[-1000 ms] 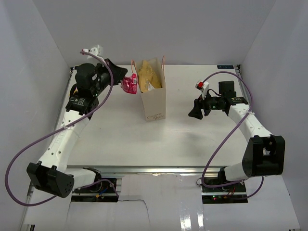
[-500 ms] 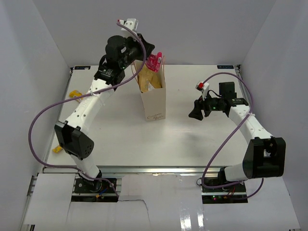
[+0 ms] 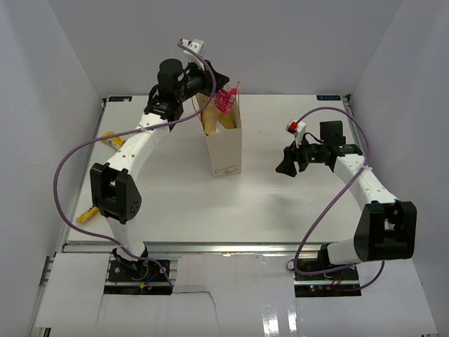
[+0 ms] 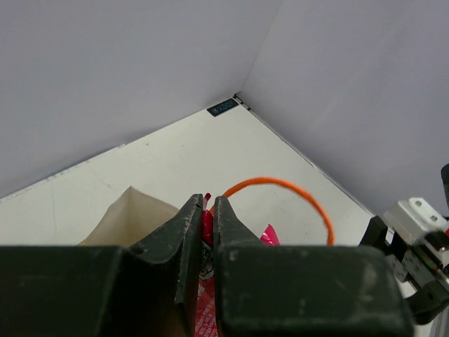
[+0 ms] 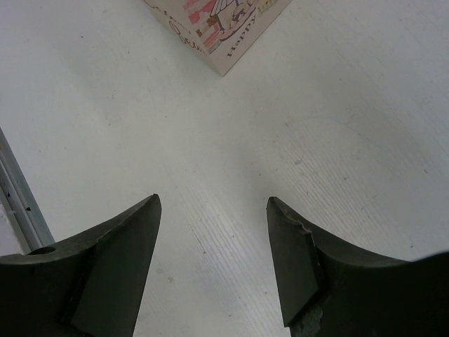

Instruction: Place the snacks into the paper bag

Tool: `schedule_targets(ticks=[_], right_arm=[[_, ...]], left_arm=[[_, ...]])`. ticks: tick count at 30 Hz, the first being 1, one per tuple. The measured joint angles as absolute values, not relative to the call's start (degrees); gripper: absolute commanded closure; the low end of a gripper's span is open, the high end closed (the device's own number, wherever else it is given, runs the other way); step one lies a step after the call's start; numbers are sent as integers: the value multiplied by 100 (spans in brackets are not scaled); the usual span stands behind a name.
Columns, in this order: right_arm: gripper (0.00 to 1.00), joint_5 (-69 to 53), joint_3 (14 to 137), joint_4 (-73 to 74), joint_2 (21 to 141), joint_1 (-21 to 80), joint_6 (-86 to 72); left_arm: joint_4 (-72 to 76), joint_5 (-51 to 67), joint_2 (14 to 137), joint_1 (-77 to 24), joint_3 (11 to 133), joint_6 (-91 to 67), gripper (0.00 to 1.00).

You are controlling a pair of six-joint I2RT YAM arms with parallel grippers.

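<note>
Left gripper (image 3: 219, 90) is above the open mouth of the paper bag (image 3: 226, 147), jaws pinched fully together on a red packet (image 3: 226, 100) that hangs from them just over the bag's rear rim. In the left wrist view the left gripper (image 4: 208, 203) shows the two fingers nearly touching, with the red packet (image 4: 205, 233) clamped in the slit between them. White print shows on the wrapper but is too cut off to read. One orange cord handle (image 4: 280, 184) arches just beyond the fingertips, and a cream edge of the paper bag (image 4: 130, 214) lies to the left of them. A brown-gold pouch (image 3: 214, 114) stands inside the bag, its top below the rim. The bag stands upright on the table (image 3: 175, 203). There is small script low on its front, not legible from above. The right wrist view catches the paper bag (image 5: 224, 28) at its bottom corner, with pink and dark printed artwork and a word that reads like "Happy". Right gripper (image 3: 284, 166) is to the right of the bag, well apart from it, pointing toward it. Right gripper (image 5: 212, 203) jaws stand wide apart with only bare table between them. A yellow wrapper (image 3: 109, 137) lies far left of the bag. A second yellow wrapper (image 3: 86, 215) lies left of the bag and nearer the arm bases. A small blue label (image 4: 223, 107) sits at the table's far corner beyond the bag, text unreadable.
</note>
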State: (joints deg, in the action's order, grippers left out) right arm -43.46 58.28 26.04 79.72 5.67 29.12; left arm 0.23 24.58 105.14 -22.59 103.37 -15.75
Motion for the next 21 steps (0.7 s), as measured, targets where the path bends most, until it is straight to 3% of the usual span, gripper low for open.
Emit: schedule_targets(ticks=[15, 17, 20, 21], right_arm=[[32, -4346, 5828, 2604, 7992, 561, 2917], [32, -4346, 5828, 2604, 7994, 558, 2917], [32, -4346, 5828, 2604, 7994, 558, 2917], [32, -4346, 5828, 2604, 7996, 558, 2917]], left_arm=[[635, 3839, 10573, -2047, 9898, -2132, 79], [655, 3905, 10580, -2047, 9900, -2182, 73], [690, 3983, 10630, -2047, 9900, -2268, 57], [696, 3992, 10654, -2047, 9900, -2298, 47]])
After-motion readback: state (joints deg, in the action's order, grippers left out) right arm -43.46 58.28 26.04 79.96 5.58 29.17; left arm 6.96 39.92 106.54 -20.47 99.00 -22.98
